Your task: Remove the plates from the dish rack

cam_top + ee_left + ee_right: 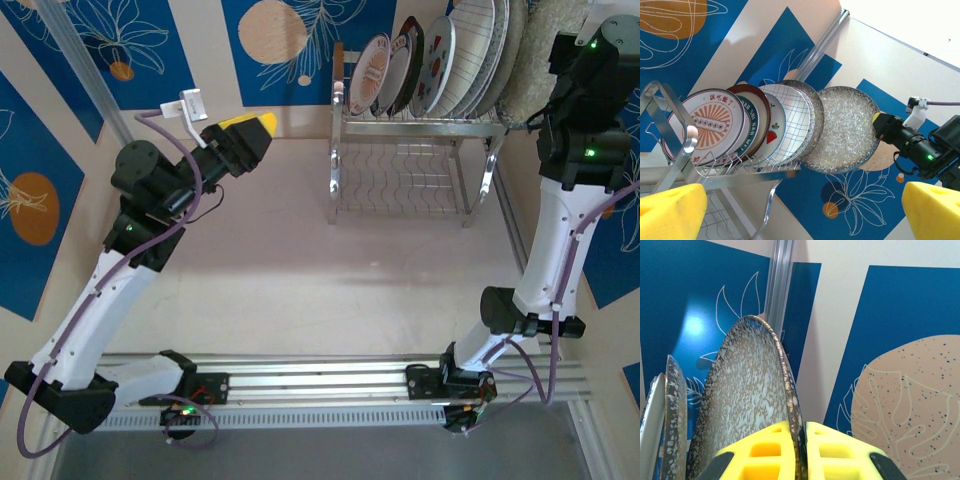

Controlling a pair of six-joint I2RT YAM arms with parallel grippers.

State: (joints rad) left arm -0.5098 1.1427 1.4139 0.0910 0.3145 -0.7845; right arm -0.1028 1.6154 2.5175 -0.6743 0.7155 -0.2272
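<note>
The dish rack (410, 150) stands at the back of the table, with a row of plates (440, 55) upright in its upper tier. In the left wrist view the row runs from a red sunburst plate (705, 125) past a strawberry plate (774, 131) and a plaid plate (796, 117) to a large speckled grey plate (845, 130) at the right end. My right gripper (801, 452) is shut on that speckled plate's rim (790, 390). Whether the plate still rests in the rack I cannot tell. My left gripper (262, 125) hangs open in the air left of the rack, holding nothing.
Blue patterned wall panels (290, 40) close in the back and both sides. A metal corner post (85, 70) stands at the back left. Bare table (330, 280) lies between the rack and the arm bases. The rack's lower wavy shelf (400, 180) holds nothing.
</note>
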